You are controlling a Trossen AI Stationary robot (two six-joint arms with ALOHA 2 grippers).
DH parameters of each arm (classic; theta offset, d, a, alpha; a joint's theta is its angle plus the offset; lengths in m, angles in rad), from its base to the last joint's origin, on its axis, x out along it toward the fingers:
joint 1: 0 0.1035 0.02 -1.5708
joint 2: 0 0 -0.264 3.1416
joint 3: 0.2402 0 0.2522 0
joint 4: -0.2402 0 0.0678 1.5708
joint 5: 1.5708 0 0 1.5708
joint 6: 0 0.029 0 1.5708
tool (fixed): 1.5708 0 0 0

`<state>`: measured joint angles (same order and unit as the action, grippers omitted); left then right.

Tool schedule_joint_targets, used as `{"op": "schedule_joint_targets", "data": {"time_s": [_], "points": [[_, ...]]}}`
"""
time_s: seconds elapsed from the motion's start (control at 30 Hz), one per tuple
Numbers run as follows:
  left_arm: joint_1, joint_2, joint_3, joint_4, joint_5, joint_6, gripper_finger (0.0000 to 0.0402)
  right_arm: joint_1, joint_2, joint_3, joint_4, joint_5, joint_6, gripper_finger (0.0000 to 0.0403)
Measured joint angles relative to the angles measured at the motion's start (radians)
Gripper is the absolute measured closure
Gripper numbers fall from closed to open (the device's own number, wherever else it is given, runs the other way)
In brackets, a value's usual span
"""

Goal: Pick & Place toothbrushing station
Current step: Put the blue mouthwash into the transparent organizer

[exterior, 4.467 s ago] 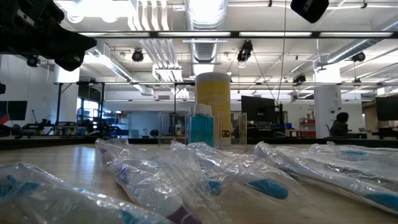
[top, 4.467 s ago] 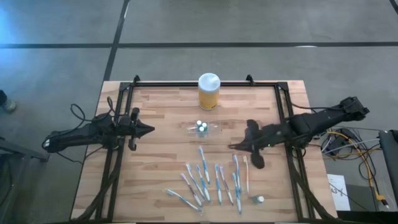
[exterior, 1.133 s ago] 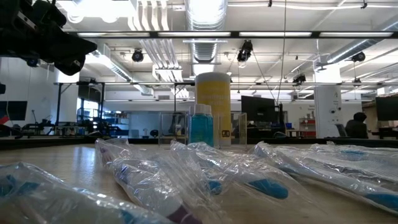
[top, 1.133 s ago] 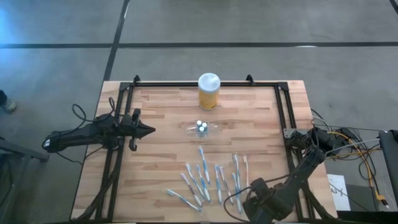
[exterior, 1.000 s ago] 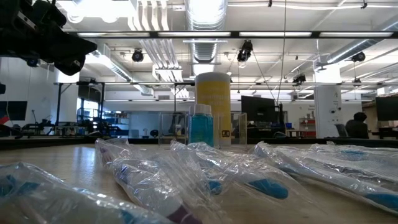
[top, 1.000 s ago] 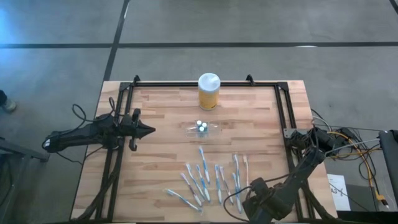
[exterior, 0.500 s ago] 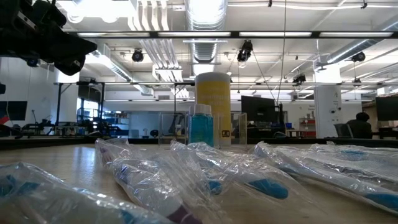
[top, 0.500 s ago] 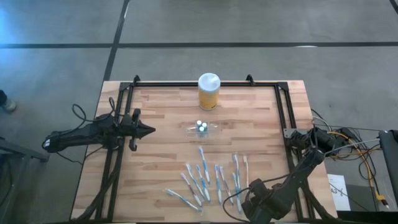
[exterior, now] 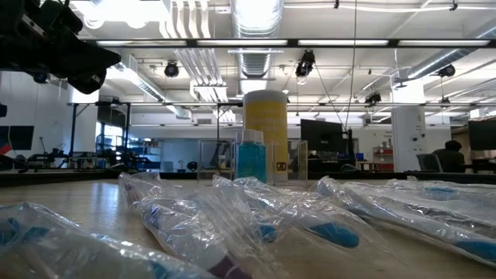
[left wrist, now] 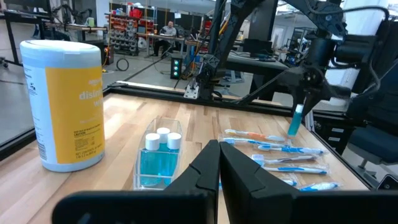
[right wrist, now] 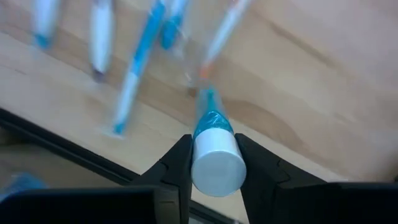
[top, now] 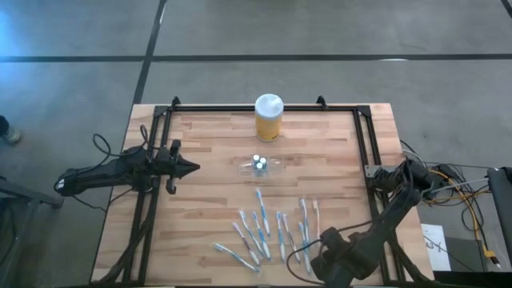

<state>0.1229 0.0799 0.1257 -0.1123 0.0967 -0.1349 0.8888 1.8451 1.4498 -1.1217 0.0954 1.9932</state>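
Low at the bottom right of the high view, the right gripper (top: 330, 258) has just squeezed onto a white-capped blue tube (right wrist: 214, 155) and lifted it off the bench (top: 216, 160), ready for the clear holder (top: 262, 166), while the left gripper (top: 192, 168) waits pressed together.

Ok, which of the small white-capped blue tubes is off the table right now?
The white-capped blue tube clamped in the right gripper, held above the table's front right. The other three tubes stand in the clear plastic holder at the table's middle.

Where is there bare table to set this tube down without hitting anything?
The wood between the left gripper and the clear holder is bare, as is the stretch right of the yellow jar. The near middle is crowded with toothbrushes, where the right gripper holds the white-capped tube.
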Motion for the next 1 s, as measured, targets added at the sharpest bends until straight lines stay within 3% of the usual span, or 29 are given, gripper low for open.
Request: {"op": "schedule_joint_targets", "data": {"time_s": [0.17,0.4,0.7,1.0], "points": [[0.000,0.000,0.000,0.010,0.000,0.000,0.0388,-0.036,-0.065,0.001,-0.001,0.109,-0.104,0.0315],[0.000,0.000,0.000,0.026,0.000,0.002,0.0388,-0.164,-0.168,0.001,0.001,0.221,-0.369,0.0315],[0.000,0.000,0.000,0.024,-0.002,0.003,0.0388,-0.449,-0.257,0.001,0.046,0.202,-0.893,0.0315],[0.000,0.000,0.000,0.021,-0.004,0.008,0.0388,-0.755,-0.284,0.001,0.093,0.049,-1.347,0.0315]]}}
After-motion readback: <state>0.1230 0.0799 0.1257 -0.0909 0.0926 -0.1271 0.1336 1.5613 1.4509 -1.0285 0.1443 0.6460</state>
